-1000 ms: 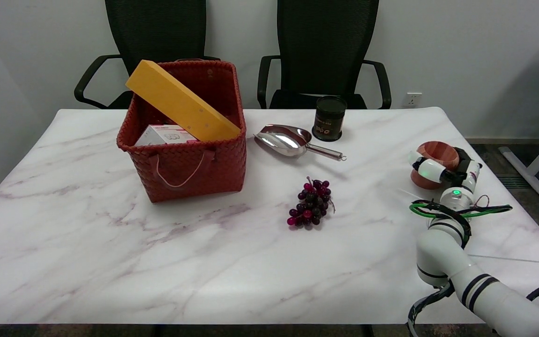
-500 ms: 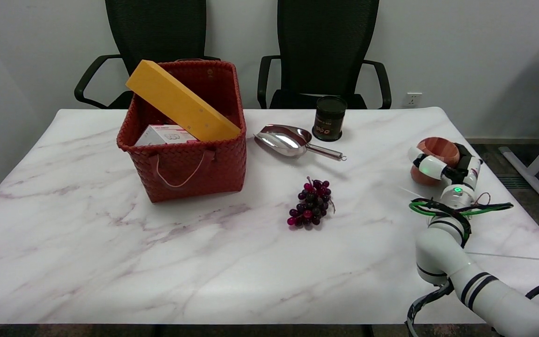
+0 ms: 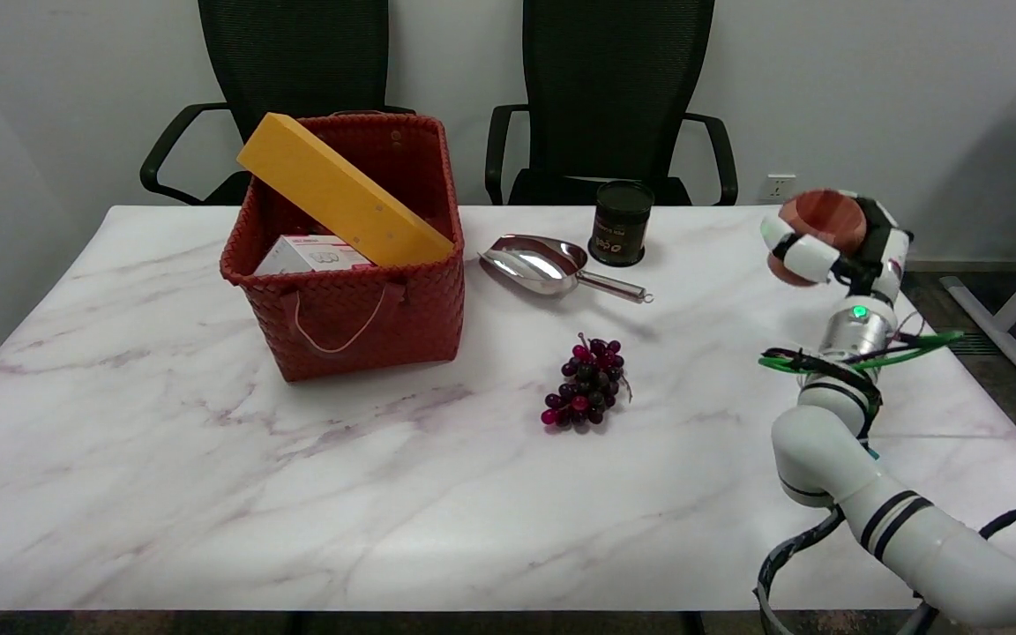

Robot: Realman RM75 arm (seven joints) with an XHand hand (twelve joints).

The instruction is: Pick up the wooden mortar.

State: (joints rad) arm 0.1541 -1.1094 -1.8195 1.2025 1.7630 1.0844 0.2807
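The wooden mortar [image 3: 821,220], a reddish-brown round bowl, hangs in the air above the table's right side. My right hand [image 3: 834,249] holds it, with white fingers [image 3: 799,250] wrapped across its front and the black palm behind it. The mortar tilts a little, its hollow facing up and toward the camera. Its middle is partly hidden by the fingers. The white right arm [image 3: 830,414] rises from the lower right corner.
A red woven basket [image 3: 358,304] with a yellow box [image 3: 340,194] and a white carton stands at the left. A metal scoop [image 3: 548,263], a dark tin [image 3: 621,222] and a bunch of purple grapes [image 3: 586,384] lie mid-table. Two black chairs stand behind.
My right hand has lifted the mortar off the table, carrying it well up from its resting spot at the right. The arm has straightened upward with it.
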